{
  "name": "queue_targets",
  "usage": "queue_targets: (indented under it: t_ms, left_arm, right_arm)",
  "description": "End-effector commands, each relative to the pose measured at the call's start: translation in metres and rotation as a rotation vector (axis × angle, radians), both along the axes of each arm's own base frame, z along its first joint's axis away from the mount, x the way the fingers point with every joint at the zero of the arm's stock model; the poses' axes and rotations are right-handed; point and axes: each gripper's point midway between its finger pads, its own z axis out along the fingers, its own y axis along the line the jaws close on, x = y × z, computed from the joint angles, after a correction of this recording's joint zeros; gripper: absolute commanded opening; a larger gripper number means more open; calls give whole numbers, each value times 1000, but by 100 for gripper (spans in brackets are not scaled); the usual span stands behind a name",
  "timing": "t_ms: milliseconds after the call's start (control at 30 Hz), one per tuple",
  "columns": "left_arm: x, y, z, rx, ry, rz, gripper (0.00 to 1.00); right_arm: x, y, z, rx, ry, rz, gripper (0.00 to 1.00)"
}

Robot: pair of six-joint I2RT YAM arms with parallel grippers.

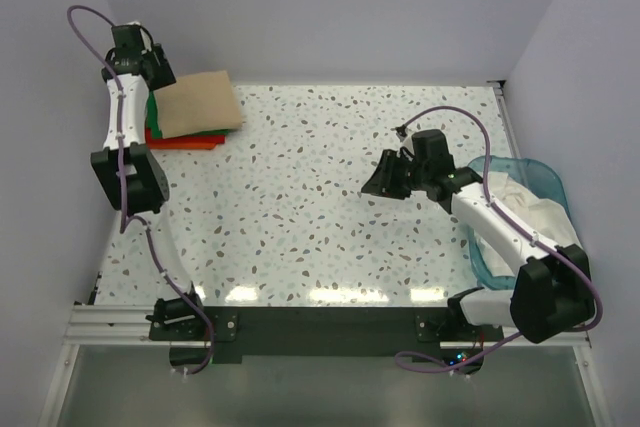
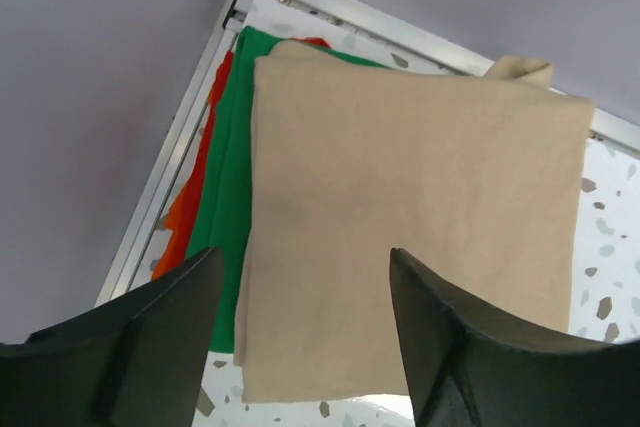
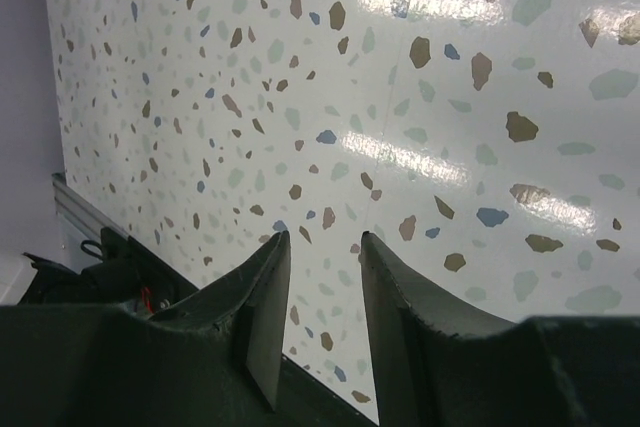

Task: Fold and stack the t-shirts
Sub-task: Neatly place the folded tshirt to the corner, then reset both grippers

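A folded tan-beige t-shirt (image 1: 200, 102) lies on top of a stack at the table's far left corner. A bright green t-shirt (image 1: 152, 112) is under it and a red and an orange t-shirt (image 1: 180, 143) are at the bottom. In the left wrist view the tan shirt (image 2: 410, 207) covers most of the green shirt (image 2: 228, 207) and the red and orange shirts (image 2: 190, 202). My left gripper (image 1: 160, 72) (image 2: 305, 251) is open and empty above the stack's near-left edge. My right gripper (image 1: 383, 179) (image 3: 324, 236) is open and empty above bare table. A whitish t-shirt (image 1: 530, 212) lies crumpled in the tub.
A translucent blue plastic tub (image 1: 545, 175) stands at the right edge beside the right arm. The speckled tabletop (image 1: 320, 217) lies between the stack and the tub. An aluminium rail (image 2: 180, 137) and grey walls border the far left corner.
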Motion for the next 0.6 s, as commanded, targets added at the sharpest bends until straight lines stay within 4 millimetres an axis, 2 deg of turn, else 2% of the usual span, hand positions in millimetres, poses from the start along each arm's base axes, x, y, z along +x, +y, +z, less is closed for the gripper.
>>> queue_targets:
  t_ms: [0,33,133,233,267,300,333,367,400,433,467,500,533,567]
  left_arm:
    - [-11,12,65,28,-175,107,74]
    - [-10,8,75,19,-213,93,76]
    - [-21,-6,88,-33,-252,71,77]
    - [-28,-35,98,-94,-301,22,77]
    - [-35,-43,82,-114,-273,22,77]
    - [-42,-50,96,-115,-304,14,78]
    - [-43,-63,99,-126,-323,-8,78]
    - [-50,-72,82,-149,-297,-14,78]
    - [-60,-80,95,-157,-327,-23,78]
    - [-62,-95,99,-174,-352,-46,78]
    - [-68,-105,98,-189,-362,-58,78]
    - [-83,-116,91,-199,-351,-68,78]
    - [-90,-125,88,-202,-348,-70,78]
    - [-94,-149,90,-217,-371,-114,78]
  right_arm:
    - [9,-2,17,-20,-73,-4,39]
    - [10,-3,18,-24,-83,-8,40]
    - [11,-4,23,-23,-102,-16,44]
    - [13,-4,25,-19,-108,-18,47]
    - [12,-4,27,-19,-113,-16,48]
    - [14,-3,28,-15,-118,-17,49]
    - [14,-3,30,-13,-122,-16,50]
    - [14,-3,30,-11,-123,-16,52]
    - [14,-3,31,-13,-128,-14,53]
    - [15,-2,34,-10,-135,-15,53]
    - [16,-4,35,-13,-141,-18,55]
    - [16,-4,35,-15,-142,-18,56]
    - [16,-5,37,-16,-150,-19,56]
    - [16,-4,37,-19,-151,-15,57]
